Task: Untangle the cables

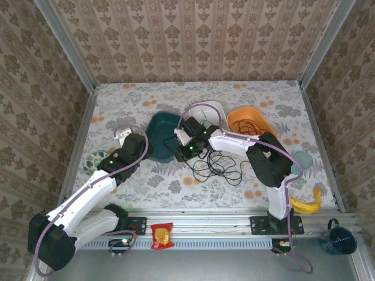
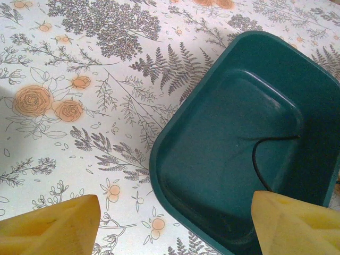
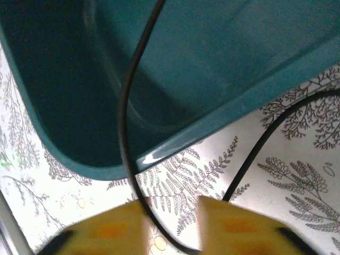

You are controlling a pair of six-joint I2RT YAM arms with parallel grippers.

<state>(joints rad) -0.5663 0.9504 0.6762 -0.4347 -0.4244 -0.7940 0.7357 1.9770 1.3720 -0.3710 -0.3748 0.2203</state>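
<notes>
- Cables (image 1: 218, 164) in a loose black tangle sprawl on a floral-print surface (image 1: 117, 99), just beside a dark teal rectangular plastic tray (image 1: 153, 126); one thin black strand (image 3: 123, 106) rises from the pile, loops through the right hand (image 3: 170, 212) and runs on into the tray
- The right hand's yellow fingers (image 3: 106, 231) stand close together with the strand passing through the gap; whether they actually pinch it cannot be told
- The left hand (image 2: 175, 215) hovers over the tray's left edge, fingers spread wide and gripping nothing; a short black cable end (image 2: 256, 159) lies on the tray floor beneath it
- Handling, as a judgement: the wire looks light, limp and smooth, so it is likely to slip through a loose grip and to drag neighbouring loops along when pulled; a hold near a free end, or on a single strand clear of the crossings, looks the safest place to take it
- Count: two hands, one teal tray, one white oval bowl (image 1: 218, 106), one orange bowl (image 1: 237, 114) with more thin wire loops lying in it, one yellow banana (image 1: 306, 205); the strands in the black tangle overlap too much to count
</notes>
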